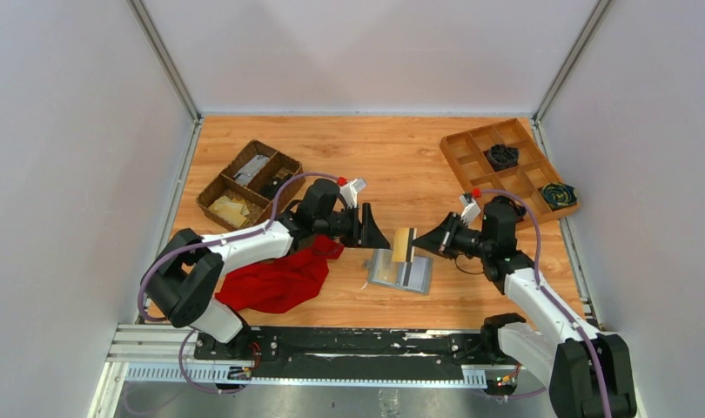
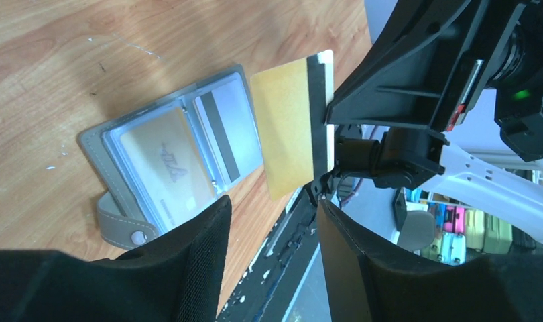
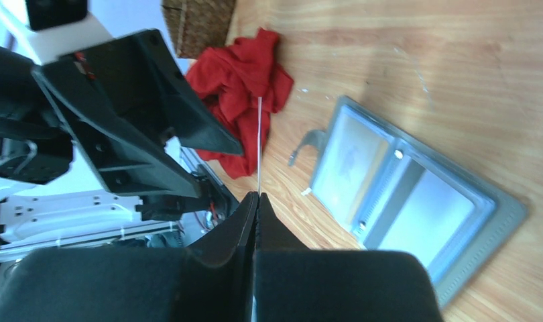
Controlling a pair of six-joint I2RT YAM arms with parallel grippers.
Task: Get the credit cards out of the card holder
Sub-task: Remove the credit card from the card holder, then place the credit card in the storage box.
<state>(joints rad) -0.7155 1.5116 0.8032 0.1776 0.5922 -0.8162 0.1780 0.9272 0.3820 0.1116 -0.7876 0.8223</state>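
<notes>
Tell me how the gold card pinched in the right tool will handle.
Probably stiff: the gold card stands straight out from the right tool, unsupported. Likely light, being edge-thin in the right wrist view. Its smooth face may slip.

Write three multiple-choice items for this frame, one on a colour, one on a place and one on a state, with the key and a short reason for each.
1. What colour is the crumpled cloth on the wooden table?
A. blue
B. red
C. green

2. Where is the thin gold rectangular card with a black stripe?
A. lying on the cloth
B. tucked in a slot
C. pinched in the right gripper, held off the table

3. How is the flat grey bifold card holder?
A. folded shut
B. lying open on the table
C. standing on edge

Key:
1 B, the top view shows it red.
2 C, the right wrist view shows the fingers closed on the card's edge.
3 B, both halves lie flat with their slots showing.
</notes>
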